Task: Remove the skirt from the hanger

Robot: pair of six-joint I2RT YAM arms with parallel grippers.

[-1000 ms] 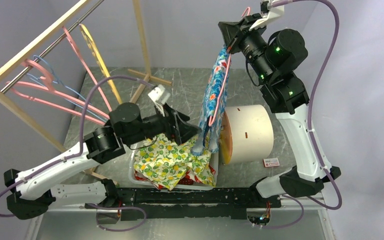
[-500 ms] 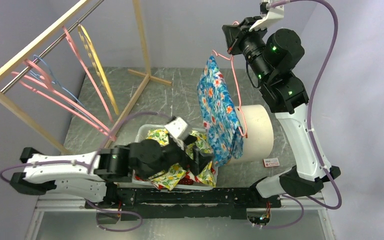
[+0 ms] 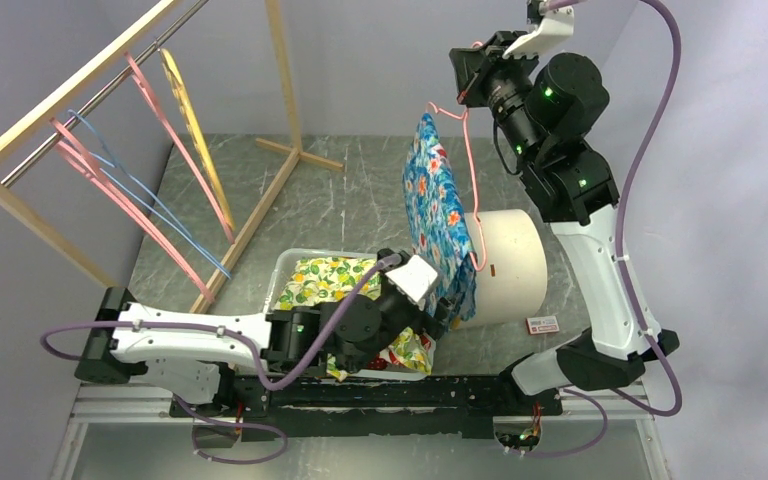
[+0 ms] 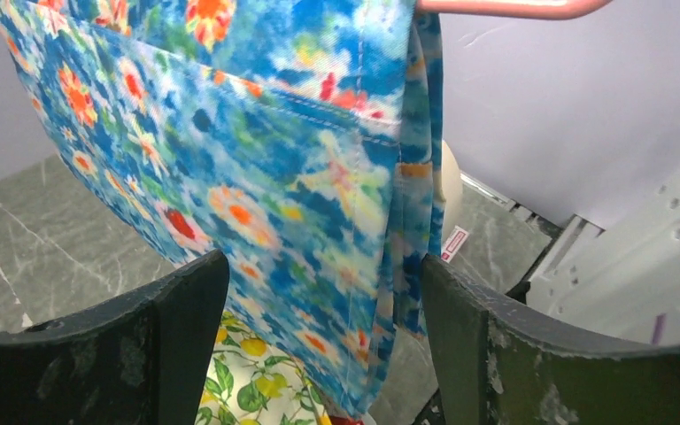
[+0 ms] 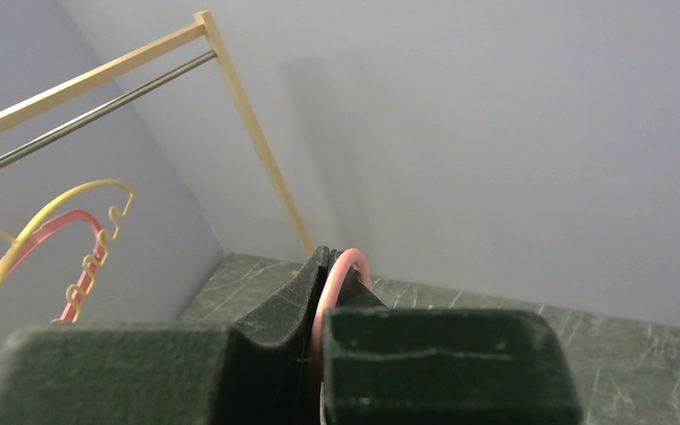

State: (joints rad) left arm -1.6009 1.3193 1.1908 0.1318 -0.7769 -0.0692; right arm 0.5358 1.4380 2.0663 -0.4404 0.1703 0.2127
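Observation:
A blue floral skirt (image 3: 438, 215) hangs on a pink hanger (image 3: 471, 170) held high at the back right. My right gripper (image 3: 468, 82) is shut on the hanger's hook (image 5: 338, 276). My left gripper (image 3: 442, 312) is open, its jaws on either side of the skirt's lower corner (image 4: 319, 221) without closing on it. In the left wrist view the hanger's pink bar (image 4: 505, 7) crosses the top above the skirt.
A white bin (image 3: 290, 265) holds lemon-print cloth (image 3: 332, 280) below the skirt. A white cylinder (image 3: 508, 265) lies behind the skirt. A wooden rack (image 3: 80, 80) with pink, yellow and blue hangers (image 3: 175, 150) stands at the left. A small label (image 3: 541, 324) lies on the table.
My left arm has swung right and slightly back, from the bin to the skirt's lower corner. The skirt has turned from edge-on to hanging flat. The rack's hangers have swung.

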